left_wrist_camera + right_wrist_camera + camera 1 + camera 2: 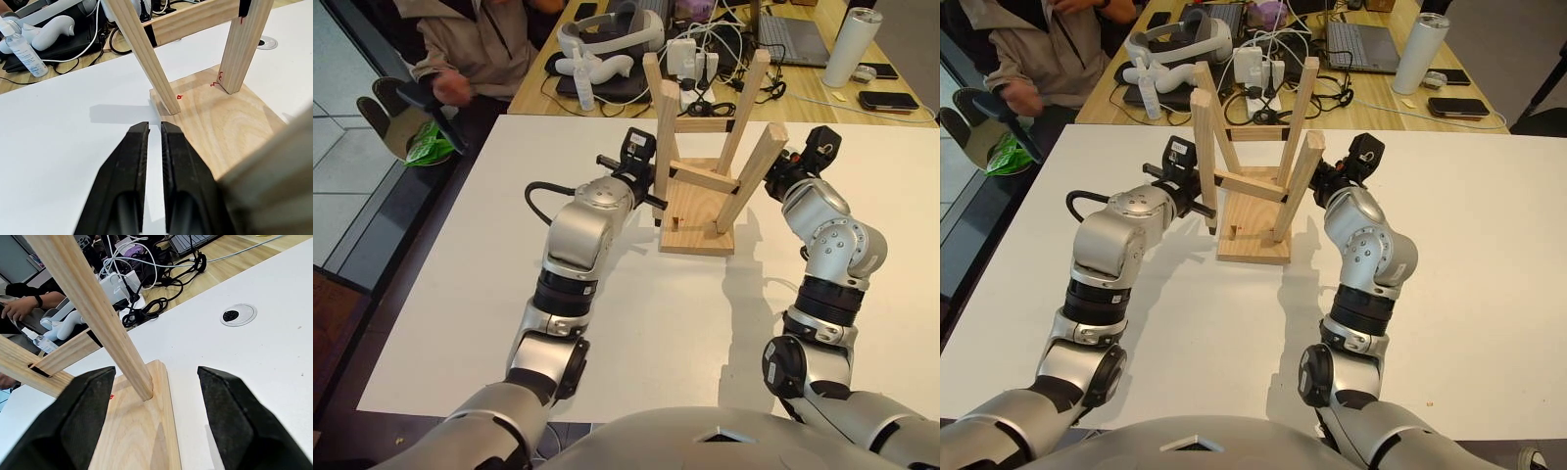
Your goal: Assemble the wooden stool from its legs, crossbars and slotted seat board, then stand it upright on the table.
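The wooden stool stands upside down mid-table, its seat board (pixel 697 235) flat on the white surface and its legs (pixel 742 117) pointing up, joined by crossbars (pixel 703 176). My left gripper (pixel 150 128) is shut with nothing between its fingers. It sits about halfway up the legs at the stool's left side, next to the near left leg (pixel 663 147) and close to the board's edge. My right gripper (pixel 155 374) stands open at the stool's right side, its fingers (pixel 83 416) spread wide and facing the right leg (pixel 112 338), apart from it.
Behind the table, a wooden desk holds a headset (pixel 612 34), a spray bottle (pixel 584 83), cables and chargers (pixel 690 59), a laptop (pixel 793 39), a white tumbler (pixel 850 44) and phones. A cable grommet (pixel 238 314) lies in the tabletop. A person sits at the far left.
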Controlling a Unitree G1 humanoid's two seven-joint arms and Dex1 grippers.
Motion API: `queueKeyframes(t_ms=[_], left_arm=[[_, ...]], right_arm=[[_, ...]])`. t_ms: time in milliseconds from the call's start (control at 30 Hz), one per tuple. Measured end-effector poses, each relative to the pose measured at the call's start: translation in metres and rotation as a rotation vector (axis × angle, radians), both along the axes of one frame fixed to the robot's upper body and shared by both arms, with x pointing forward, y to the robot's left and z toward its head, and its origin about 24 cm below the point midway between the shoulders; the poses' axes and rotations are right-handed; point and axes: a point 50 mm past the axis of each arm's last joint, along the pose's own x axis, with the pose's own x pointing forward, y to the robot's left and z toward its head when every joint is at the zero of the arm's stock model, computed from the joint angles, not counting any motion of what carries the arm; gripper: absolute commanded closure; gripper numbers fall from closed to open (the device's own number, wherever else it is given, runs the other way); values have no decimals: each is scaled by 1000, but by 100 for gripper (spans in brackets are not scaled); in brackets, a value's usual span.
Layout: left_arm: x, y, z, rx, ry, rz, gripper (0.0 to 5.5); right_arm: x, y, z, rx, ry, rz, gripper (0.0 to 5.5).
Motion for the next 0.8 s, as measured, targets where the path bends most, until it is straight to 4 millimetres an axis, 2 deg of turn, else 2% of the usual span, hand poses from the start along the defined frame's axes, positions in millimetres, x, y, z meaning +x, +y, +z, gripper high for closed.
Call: queueKeyframes(t_ms=[200, 367, 800], left_arm=[[-5, -2, -14, -178, 112, 150, 501], [-8, -2, -19, -254, 164, 202, 501], [-9, 3, -23, -296, 193, 256, 501]], right_arm=[[0, 2, 2, 8, -17, 18, 236], [0, 4, 4, 9, -28, 30, 236], [0, 11, 5, 17, -38, 68, 236]])
